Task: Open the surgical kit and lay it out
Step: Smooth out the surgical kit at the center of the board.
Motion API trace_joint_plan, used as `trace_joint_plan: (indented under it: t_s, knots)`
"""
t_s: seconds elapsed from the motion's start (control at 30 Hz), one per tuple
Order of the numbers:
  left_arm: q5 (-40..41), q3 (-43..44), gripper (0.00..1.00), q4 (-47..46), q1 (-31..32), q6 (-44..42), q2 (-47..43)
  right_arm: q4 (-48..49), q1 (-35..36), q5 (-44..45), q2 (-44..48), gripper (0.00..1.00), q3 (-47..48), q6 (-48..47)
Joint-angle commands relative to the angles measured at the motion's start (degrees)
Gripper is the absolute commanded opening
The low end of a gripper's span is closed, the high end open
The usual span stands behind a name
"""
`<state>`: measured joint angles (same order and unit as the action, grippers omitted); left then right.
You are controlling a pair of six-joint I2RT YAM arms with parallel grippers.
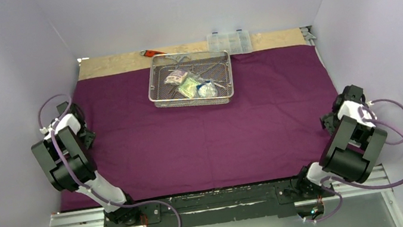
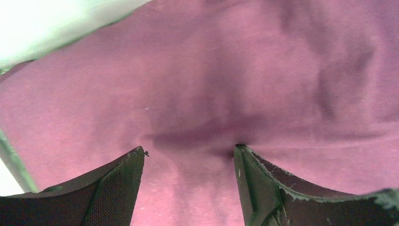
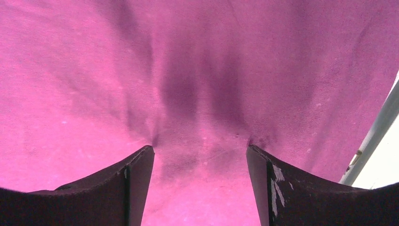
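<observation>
The dark-purple cloth (image 1: 202, 131) lies spread flat over the table. The silver wire-mesh tray (image 1: 167, 92) stands on it at the back centre, holding the clear packets (image 1: 190, 83) and thin steel instruments that are hard to tell apart. My left gripper (image 1: 82, 131) is open, its fingertips pressed on the cloth (image 2: 197, 94) near its left edge. My right gripper (image 1: 332, 120) is open, its fingertips pressed on the cloth (image 3: 141, 84) near its right edge. Neither holds anything.
A clear plastic compartment box (image 1: 229, 42) and a red-handled tool (image 1: 151, 53) lie on the bare wood strip (image 1: 113, 64) behind the cloth. White walls close in left, right and back. A metal rail (image 1: 224, 197) runs along the near edge.
</observation>
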<state>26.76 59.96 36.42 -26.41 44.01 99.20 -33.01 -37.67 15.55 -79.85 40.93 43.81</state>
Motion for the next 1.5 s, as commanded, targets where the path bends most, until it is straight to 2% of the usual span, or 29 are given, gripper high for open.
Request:
trace_joint_plan:
  t_s: [0.0, 0.17, 0.33, 0.6, 0.7, 0.8, 0.9, 0.97, 1.13, 1.27, 1.47]
  knots:
    - [4.22, 2.48, 0.68, 4.65, -0.98, 0.24, -2.93, -2.79, 0.02, 1.02, 4.46, 0.74, 7.08, 0.33]
    - [-6.94, 8.56, 0.65, 1.28, 0.58, -5.22, -4.32, -2.53, 5.99, -0.09, 5.62, 0.74, 12.72, -0.52]
    - [-14.34, 13.60, 0.64, -2.71, 3.39, -10.41, -2.70, 4.27, 14.14, -3.41, 2.99, 0.88, 16.22, -8.86]
    - [-24.58, 27.25, 0.64, -6.02, 5.83, -15.20, 7.63, 15.60, 16.98, -15.40, -3.62, 0.93, 24.52, -14.81]
    - [-21.42, 34.02, 0.64, -4.26, 6.11, -15.14, 13.21, 17.22, 17.44, -17.51, -7.00, 0.93, 28.14, -13.84]
    - [-12.78, 40.16, 0.64, -0.99, 6.11, -14.01, 18.26, 17.25, 17.79, -19.10, -9.22, 0.91, 30.58, -13.20]
    - [-6.15, 45.55, 0.66, 2.74, 6.09, -14.88, 23.25, 16.49, 17.99, -18.95, -9.06, 0.91, 30.08, -12.61]
    - [-4.53, 47.66, 0.69, 4.22, 6.04, -16.53, 25.89, 16.19, 18.09, -18.60, -7.97, 0.91, 28.60, -12.36]
    - [-10.77, 46.26, 0.69, -0.30, 5.76, -19.49, 29.14, 16.62, 18.07, -16.92, -6.47, 0.91, 25.00, -12.18]
    - [-11.59, 45.31, 0.69, -5.31, 5.79, -20.29, 30.97, 18.89, 18.16, -17.61, -9.15, 0.90, 23.99, -13.21]
    - [-13.09, 47.87, 0.69, -6.57, 5.43, -21.97, 34.97, 20.09, 18.19, -17.24, -13.36, 0.88, 23.88, -11.00]
